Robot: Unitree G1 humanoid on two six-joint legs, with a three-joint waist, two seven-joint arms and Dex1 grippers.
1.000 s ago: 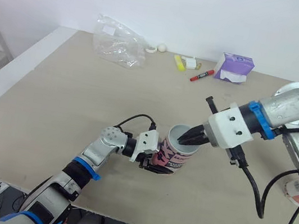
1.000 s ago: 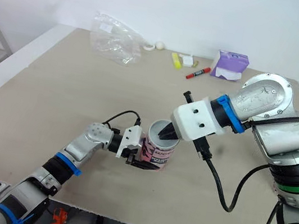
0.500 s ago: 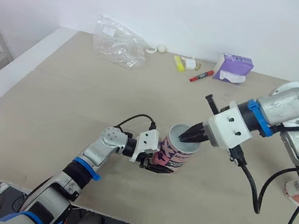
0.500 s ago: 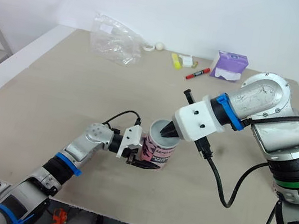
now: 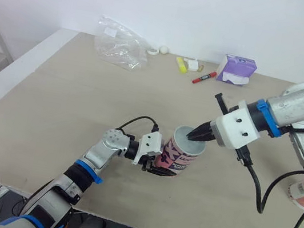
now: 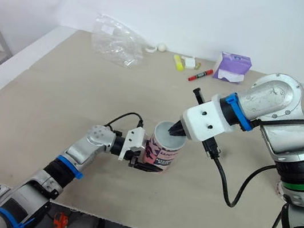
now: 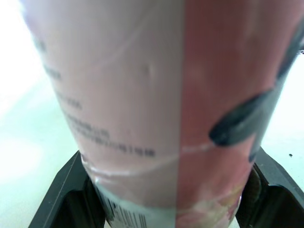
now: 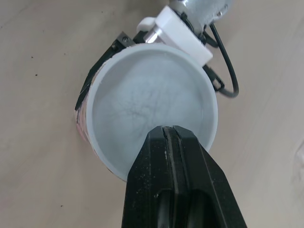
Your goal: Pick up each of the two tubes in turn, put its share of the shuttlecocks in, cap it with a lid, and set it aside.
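The right end effector (image 5: 197, 137) has drawn back a little toward the robot's right since a moment ago. Its tip now sits over about the middle of the top of the pink-and-white printed cylindrical tube (image 5: 178, 159). The top of the tube seems to have leaned slightly that way too. Its two black fingers (image 8: 156, 156) are pressed tight together with only a thin seam between them, and nothing is gripped there. Just ahead of that tip, and touching it as far as I can see, is a cloudy white round lid (image 8: 142, 107) seated on the mouth of the tube, its raised rim running all the way round.

The left end effector (image 5: 160, 163) is clenched on the tube low down, near its base. From that wrist you see one black finger (image 7: 61, 190) on each side of the printed wall (the tube's bottom band carries a barcode). The tube stands on the pale beige worktop (image 5: 55, 104) between the two end effectors, tilted a touch toward the right one.

Well beyond the left end effector, near the far edge, lies a crumpled clear plastic bag (image 5: 120, 42). Well beyond the right one are a purple box (image 5: 237, 69) and, just beside it, a red marker (image 5: 205, 77).
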